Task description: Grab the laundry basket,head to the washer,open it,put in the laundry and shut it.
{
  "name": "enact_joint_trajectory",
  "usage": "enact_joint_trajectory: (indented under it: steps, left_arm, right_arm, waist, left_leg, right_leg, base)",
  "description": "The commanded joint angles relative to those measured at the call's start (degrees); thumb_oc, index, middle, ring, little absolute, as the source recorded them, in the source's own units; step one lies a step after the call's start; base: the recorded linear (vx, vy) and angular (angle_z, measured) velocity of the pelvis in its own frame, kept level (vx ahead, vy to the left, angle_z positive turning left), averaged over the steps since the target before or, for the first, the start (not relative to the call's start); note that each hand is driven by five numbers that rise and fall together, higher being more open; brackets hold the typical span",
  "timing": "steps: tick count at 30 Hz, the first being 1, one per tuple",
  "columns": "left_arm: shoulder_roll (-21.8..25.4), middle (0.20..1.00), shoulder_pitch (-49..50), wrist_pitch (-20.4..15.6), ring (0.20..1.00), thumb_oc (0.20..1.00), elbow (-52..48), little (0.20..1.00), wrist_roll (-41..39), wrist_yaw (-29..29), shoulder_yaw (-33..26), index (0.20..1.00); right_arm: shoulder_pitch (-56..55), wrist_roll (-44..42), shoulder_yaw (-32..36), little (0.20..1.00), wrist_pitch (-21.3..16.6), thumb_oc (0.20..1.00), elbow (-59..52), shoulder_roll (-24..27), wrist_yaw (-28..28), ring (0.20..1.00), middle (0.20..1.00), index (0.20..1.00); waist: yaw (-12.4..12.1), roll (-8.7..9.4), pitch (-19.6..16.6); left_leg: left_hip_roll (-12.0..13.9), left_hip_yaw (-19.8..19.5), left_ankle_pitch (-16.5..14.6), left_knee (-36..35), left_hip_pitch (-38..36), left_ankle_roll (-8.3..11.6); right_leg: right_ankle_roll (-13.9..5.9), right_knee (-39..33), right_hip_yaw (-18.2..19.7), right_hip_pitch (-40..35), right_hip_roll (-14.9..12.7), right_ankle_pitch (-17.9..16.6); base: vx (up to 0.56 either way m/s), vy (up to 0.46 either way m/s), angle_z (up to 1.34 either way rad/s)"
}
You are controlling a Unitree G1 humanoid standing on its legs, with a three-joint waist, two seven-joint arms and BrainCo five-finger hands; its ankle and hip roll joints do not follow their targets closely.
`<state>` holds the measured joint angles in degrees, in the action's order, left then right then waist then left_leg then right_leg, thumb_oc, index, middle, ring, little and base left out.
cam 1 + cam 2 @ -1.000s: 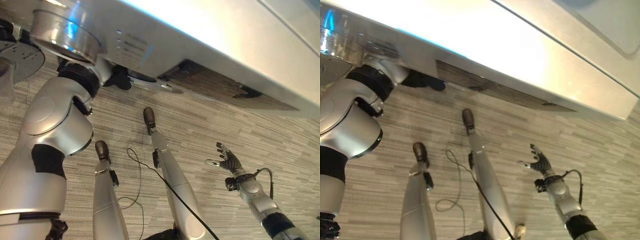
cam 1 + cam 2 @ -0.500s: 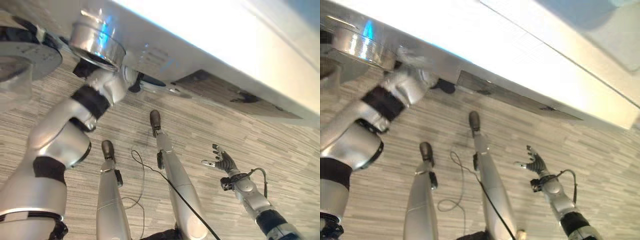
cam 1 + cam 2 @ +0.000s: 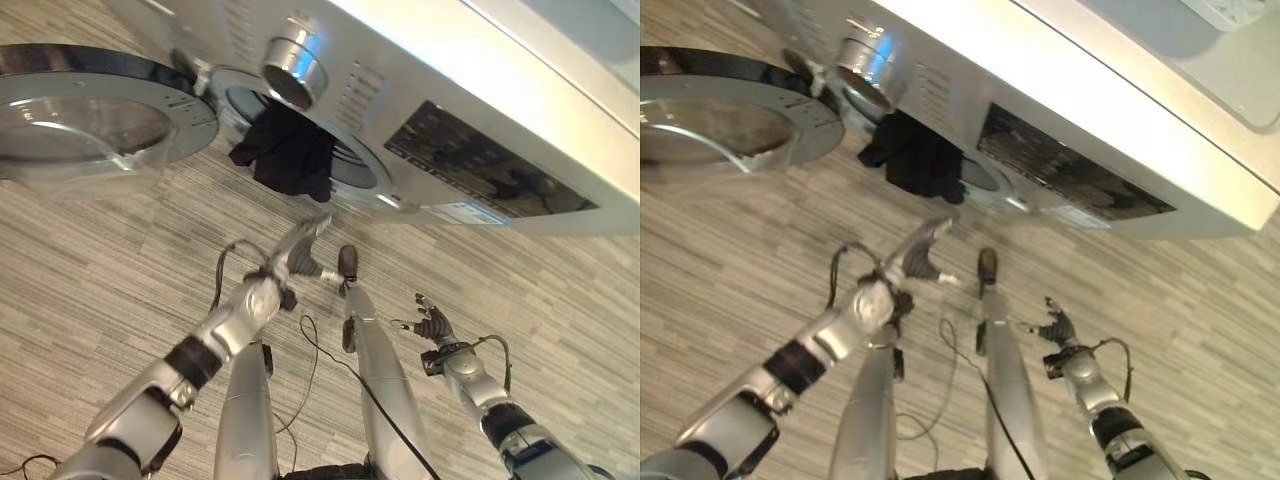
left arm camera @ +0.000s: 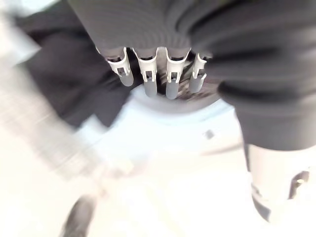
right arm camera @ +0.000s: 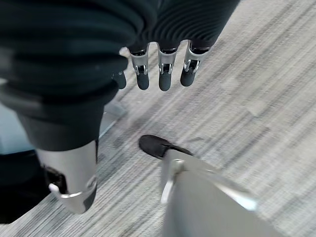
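I see the washer (image 3: 470,120) with its door (image 3: 90,115) swung wide open. Dark laundry (image 3: 290,155) hangs out of the drum mouth. My left hand (image 3: 300,250) is just below it, fingers straight, holding nothing. My right hand (image 3: 432,325) hangs over the floor (image 3: 90,260), fingers relaxed, empty.

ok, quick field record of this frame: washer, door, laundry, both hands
washer: silver front-loader, control panel facing down toward the camera
door: round glass door swung fully open, to the robot's left of the drum
laundry: dark garment hanging out over the drum opening's lower rim, not fully inside
left hand: open, empty, fingers straight, just below the garment, not touching it
right hand: open, empty, over the floor
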<state>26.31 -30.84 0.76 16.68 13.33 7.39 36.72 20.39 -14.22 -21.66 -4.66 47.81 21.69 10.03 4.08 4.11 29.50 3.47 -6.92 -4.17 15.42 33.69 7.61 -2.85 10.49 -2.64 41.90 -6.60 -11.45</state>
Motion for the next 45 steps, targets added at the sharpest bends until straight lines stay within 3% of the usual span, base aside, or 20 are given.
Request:
enact_joint_trajectory:
  steps: [1,8,14,22,26,28,30,32,33,34,36,37,45]
  left_arm:
    - [0.26,1.000,1.71,-3.11,1.000,1.000,-4.98,1.000,-1.36,-1.07,-1.64,1.000]
    - [0.35,1.000,8.40,-2.76,1.000,1.000,-2.44,1.000,-3.06,-1.52,-2.72,1.000]
    - [2.25,1.000,17.56,-3.39,1.000,1.000,-4.45,1.000,-6.89,-2.90,-4.57,1.000]
    - [2.01,1.000,20.05,-3.84,1.000,1.000,-4.99,1.000,-9.13,-4.03,-2.87,1.000]
    - [2.05,1.000,20.86,-3.80,1.000,1.000,-9.28,1.000,-13.96,-5.91,-2.20,1.000]
    - [2.57,1.000,21.04,-3.68,1.000,1.000,-10.49,1.000,-14.77,-6.24,-2.75,1.000]
    - [2.83,1.000,21.42,-3.47,1.000,1.000,-10.77,1.000,-14.57,-6.15,-3.30,1.000]
    - [3.14,1.000,21.64,-3.53,1.000,1.000,-10.67,1.000,-14.51,-5.90,-4.15,1.000]
    - [3.17,1.000,21.61,-3.55,1.000,1.000,-10.72,1.000,-14.50,-5.90,-4.14,1.000]
    - [3.17,1.000,21.83,-3.63,1.000,1.000,-11.04,1.000,-14.71,-5.57,-4.54,1.000]
    - [3.22,1.000,21.82,-3.67,1.000,1.000,-11.32,1.000,-14.78,-5.47,-4.75,1.000]
    - [3.13,1.000,21.84,-3.79,1.000,1.000,-11.42,1.000,-15.04,-5.31,-4.84,1.000]
    - [2.83,1.000,22.79,-4.38,1.000,1.000,-13.92,1.000,-18.25,-4.99,-4.80,1.000]
  right_arm:
    - [0.03,1.26,0.61,1.000,0.55,1.000,0.90,2.56,1.51,1.000,1.000,1.000]
    - [5.04,1.33,-0.04,1.000,1.14,1.000,6.63,2.33,1.41,1.000,1.000,1.000]
    - [12.56,0.71,-0.07,1.000,1.66,1.000,16.11,0.30,2.08,1.000,1.000,1.000]
    - [20.24,-0.22,-0.10,1.000,2.09,1.000,23.73,-1.40,3.18,1.000,1.000,1.000]
    - [23.65,0.34,4.16,1.000,4.81,1.000,31.82,3.92,5.82,1.000,1.000,1.000]
    - [23.47,-0.98,5.74,1.000,5.42,1.000,33.49,5.11,5.37,1.000,1.000,1.000]
    - [23.29,-2.00,6.87,1.000,5.88,1.000,34.50,6.00,4.78,1.000,1.000,1.000]
    - [24.06,-3.11,7.14,1.000,5.88,1.000,34.61,7.62,3.98,1.000,1.000,1.000]
    - [24.10,-3.15,7.18,1.000,5.85,1.000,34.62,7.66,3.95,1.000,1.000,1.000]
    - [25.11,-3.50,7.05,1.000,5.77,1.000,34.73,8.77,3.82,1.000,1.000,1.000]
    - [25.92,-3.76,7.01,1.000,5.66,1.000,34.74,9.43,3.75,1.000,1.000,1.000]
    - [26.75,-3.99,6.86,1.000,5.54,1.000,34.72,9.94,3.67,1.000,1.000,1.000]
    - [32.23,-6.33,7.14,1.000,4.88,1.000,35.10,14.09,4.47,1.000,1.000,1.000]
  waist:
    - [-0.91,-3.65,-0.36]
    - [-3.32,-5.74,-0.93]
    - [-7.76,-8.92,-1.83]
    - [-11.80,-11.02,-2.44]
    - [-15.02,-14.03,-2.98]
    - [-15.42,-15.00,-3.18]
    - [-15.61,-15.43,-3.47]
    - [-16.05,-15.86,-3.16]
    - [-16.06,-15.96,-2.80]
    - [-16.39,-16.16,-2.85]
    - [-16.59,-16.46,-2.25]
    - [-16.83,-16.53,-2.37]
    - [-18.65,-18.62,-1.04]
  left_leg:
    - [-0.95,1.21,-1.67,-1.95,-3.15,-3.25]
    - [-2.65,-1.11,-0.14,-4.35,-6.90,-3.49]
    - [-3.98,-3.91,2.38,-7.19,-8.04,-4.06]
    - [-4.59,-5.84,4.30,-8.61,-6.32,-3.99]
    - [-5.59,-7.95,5.99,-10.21,-4.90,-3.75]
    - [-5.90,-8.46,6.33,-10.65,-4.52,-3.75]
    - [-5.65,-8.54,5.05,-11.00,-4.96,-3.78]
    - [-5.73,-8.29,5.20,-11.11,-4.09,-3.77]
    - [-6.00,-8.25,6.48,-10.83,-3.32,-3.77]
    - [-5.70,-8.23,5.36,-11.25,-3.55,-3.79]
    - [-5.94,-8.25,6.74,-11.00,-2.45,-3.81]
    - [-5.70,-8.26,5.51,-11.28,-2.91,-3.76]
    - [-6.73,-9.16,6.51,-11.59,-0.33,-3.78]
  right_leg:
    - [-3.26,1.23,-1.24,-4.65,-1.46,8.06]
    - [-3.23,0.69,-3.72,-9.93,-3.35,8.61]
    - [-3.16,1.64,-6.64,-12.46,-5.09,10.02]
    - [-3.09,1.81,-8.69,-12.49,-5.63,10.97]
    - [-3.36,2.51,-10.79,-12.19,-6.65,11.91]
    - [-3.39,2.79,-11.23,-11.97,-6.93,12.28]
    - [-3.70,3.56,-10.89,-12.00,-6.76,14.17]
    - [-3.79,4.25,-10.74,-10.63,-6.83,14.53]
    - [-3.46,4.17,-11.06,-10.01,-7.07,13.03]
    - [-3.81,4.60,-10.69,-9.75,-6.92,14.66]
    - [-3.51,4.67,-11.01,-8.73,-7.18,13.27]
    - [-3.90,5.07,-10.73,-8.93,-7.00,15.03]
    - [-4.08,6.63,-11.56,-6.44,-8.05,15.87]
  base:
    - [0.01,0.048,0.21]
    - [0.01,0.030,0.28]
    - [0.02,0.029,0.32]
    - [0.00,0.010,0.27]
    - [0.00,-0.009,0.19]
    - [0.01,0.009,0.38]
    - [0.11,-0.004,0.30]
    - [0.00,0.026,0.00]
    - [0.00,0.000,0.00]
    - [-0.10,0.035,0.01]
    - [-0.01,0.000,0.05]
    - [0.09,-0.031,0.03]
    - [0.01,-0.002,0.01]
